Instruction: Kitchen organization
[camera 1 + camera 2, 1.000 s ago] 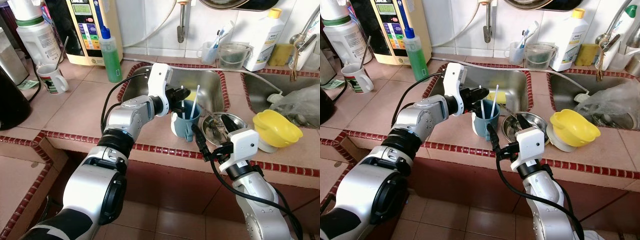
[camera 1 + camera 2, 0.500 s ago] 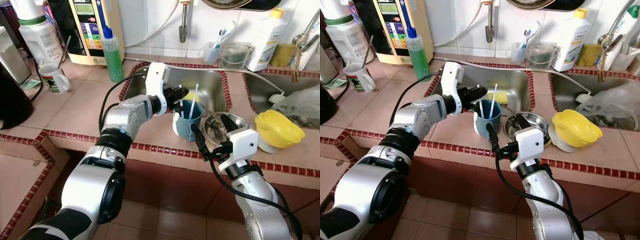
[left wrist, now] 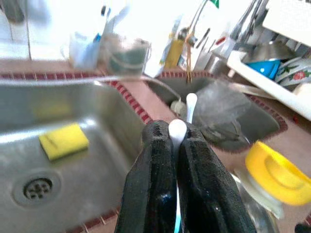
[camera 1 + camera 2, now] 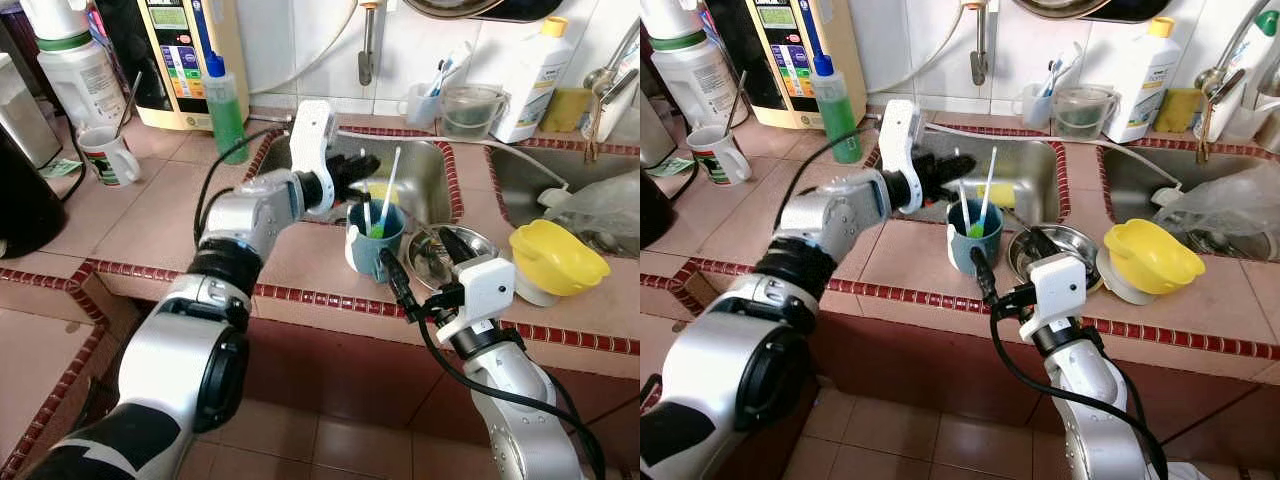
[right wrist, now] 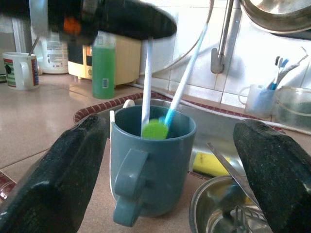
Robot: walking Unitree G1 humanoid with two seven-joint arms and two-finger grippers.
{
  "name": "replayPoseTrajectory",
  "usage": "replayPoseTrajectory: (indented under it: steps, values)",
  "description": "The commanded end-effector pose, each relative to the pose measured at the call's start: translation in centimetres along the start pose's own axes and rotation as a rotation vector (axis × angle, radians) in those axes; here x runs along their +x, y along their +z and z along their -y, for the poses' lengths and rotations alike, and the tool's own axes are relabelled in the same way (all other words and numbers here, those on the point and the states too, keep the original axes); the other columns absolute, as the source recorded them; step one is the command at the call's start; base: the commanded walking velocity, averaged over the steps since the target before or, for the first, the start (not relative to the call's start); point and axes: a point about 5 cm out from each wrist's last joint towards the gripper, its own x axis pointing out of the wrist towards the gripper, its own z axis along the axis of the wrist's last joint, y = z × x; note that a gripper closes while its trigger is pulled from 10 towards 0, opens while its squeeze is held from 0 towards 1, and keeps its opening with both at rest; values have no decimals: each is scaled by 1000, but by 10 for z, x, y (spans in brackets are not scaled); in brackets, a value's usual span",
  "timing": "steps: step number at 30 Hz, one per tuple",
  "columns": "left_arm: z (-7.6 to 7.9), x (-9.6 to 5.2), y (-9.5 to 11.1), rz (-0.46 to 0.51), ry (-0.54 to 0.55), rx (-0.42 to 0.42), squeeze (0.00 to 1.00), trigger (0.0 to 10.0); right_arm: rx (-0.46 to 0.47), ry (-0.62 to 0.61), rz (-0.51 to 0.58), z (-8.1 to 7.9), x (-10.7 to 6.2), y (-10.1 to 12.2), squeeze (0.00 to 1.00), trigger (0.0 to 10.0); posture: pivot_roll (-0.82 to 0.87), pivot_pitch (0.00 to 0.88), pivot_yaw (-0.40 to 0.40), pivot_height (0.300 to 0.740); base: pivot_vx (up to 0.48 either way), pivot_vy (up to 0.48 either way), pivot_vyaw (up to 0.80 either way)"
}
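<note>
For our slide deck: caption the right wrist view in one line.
Open right gripper faces a blue mug holding two white-handled utensils.

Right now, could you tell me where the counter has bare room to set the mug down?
The tiles between the green bottle and the blue mug are bare. It is crowded right of the mug: steel bowl, yellow bowl, right hand. The left hand pinches a white utensil above it.
</note>
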Motion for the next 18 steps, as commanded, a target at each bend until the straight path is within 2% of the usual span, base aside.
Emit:
replayPoseTrajectory:
  steps: [1,10,18]
  values:
    - [4,-2,23,47,-22,41,0,10000,-9,8,4,1,1,1,0,10000,-40,0,63,740,0,0,0]
    - [2,-9,64,129,-16,102,0,10000,-10,8,3,-1,1,0,0,10000,-30,0,66,740,0,0,0]
    - [3,-13,85,175,-10,140,0,10000,-10,8,6,0,3,0,0,10000,-22,0,68,740,0,0,0]
